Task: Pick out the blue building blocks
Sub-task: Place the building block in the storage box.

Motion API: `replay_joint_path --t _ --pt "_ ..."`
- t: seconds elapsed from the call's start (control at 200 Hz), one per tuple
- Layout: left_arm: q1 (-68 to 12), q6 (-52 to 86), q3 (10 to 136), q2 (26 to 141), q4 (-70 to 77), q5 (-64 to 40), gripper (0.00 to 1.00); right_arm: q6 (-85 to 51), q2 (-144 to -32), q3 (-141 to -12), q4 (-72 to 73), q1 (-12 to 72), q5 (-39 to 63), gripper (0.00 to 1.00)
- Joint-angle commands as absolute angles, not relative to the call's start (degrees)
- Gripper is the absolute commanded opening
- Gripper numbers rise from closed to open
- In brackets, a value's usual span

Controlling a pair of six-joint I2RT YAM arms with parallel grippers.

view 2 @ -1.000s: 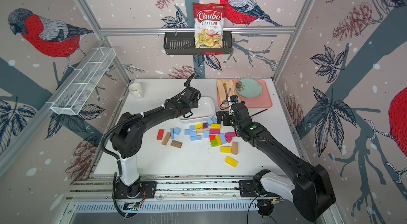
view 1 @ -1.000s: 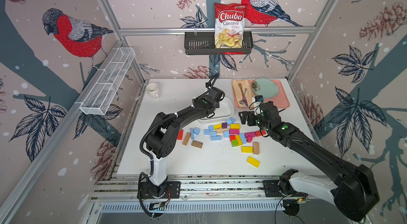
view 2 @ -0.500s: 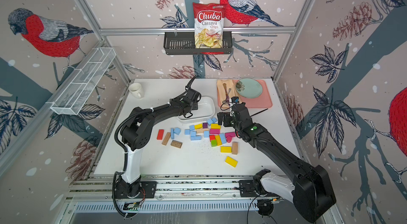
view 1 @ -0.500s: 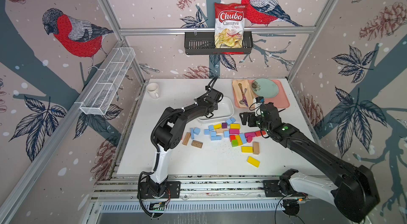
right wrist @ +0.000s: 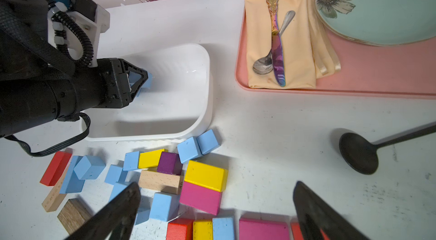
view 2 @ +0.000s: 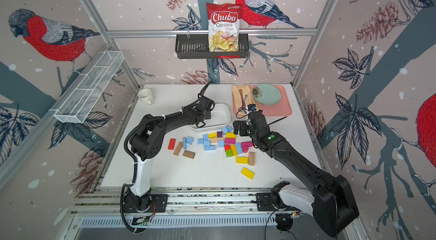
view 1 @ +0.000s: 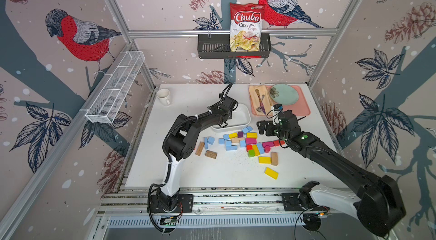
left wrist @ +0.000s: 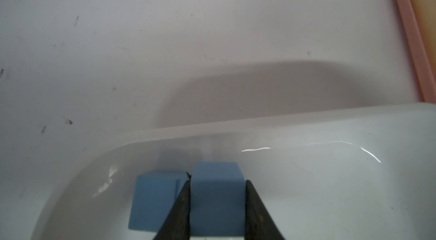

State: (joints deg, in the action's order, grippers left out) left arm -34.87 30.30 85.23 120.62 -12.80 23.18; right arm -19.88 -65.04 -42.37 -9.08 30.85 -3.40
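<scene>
Item one: the left gripper (left wrist: 217,181), which we find reaching down inside the white dish (left wrist: 306,130), jaws drawn in to a narrow gap and pinching a blue cube (left wrist: 217,203) squarely between the two fingertips; whether that cube rests on the dish floor we cannot tell. Item two: a second blue cube (left wrist: 153,203), lying in the dish just beside the gripped one, on the outer side of one finger. Item three: the right gripper (right wrist: 216,186), outside the dish on its side toward the arm bases, jaws spread wide and holding nothing, hanging above the table (view 1: 184,99). Item four: the other blue building blocks (view 1: 230,144), loose on the table along that same side of the dish, mingled with blocks of other colours (right wrist: 205,175); a pair of blue cubes (right wrist: 188,150) touch each other just beside the dish's corner, and one blue block (right wrist: 164,205) lies below the right gripper near one fingertip. Item five: a pink tray (view 1: 299,109), near the dish but apart from it.
</scene>
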Motion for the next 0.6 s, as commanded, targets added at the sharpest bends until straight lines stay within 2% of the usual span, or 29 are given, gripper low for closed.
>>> replay_joint_path --t 0.0,0.35,0.475,0.595 --pt "-34.80 31.44 85.09 120.67 -13.05 24.92 0.23 -20.53 -65.27 -42.45 -8.72 30.83 -3.72 1.00" --pt "-34.63 31.54 85.17 119.96 -13.45 25.03 0.36 -20.78 -65.83 -42.28 -8.69 30.50 -3.67 1.00" --pt "-34.55 31.63 85.26 119.72 -13.45 24.45 0.50 -20.79 -65.95 -42.34 -8.70 30.44 -3.59 1.00" --pt "-34.55 31.71 85.22 118.88 -13.35 23.91 0.55 -20.82 -66.12 -42.36 -8.72 30.41 -3.53 1.00"
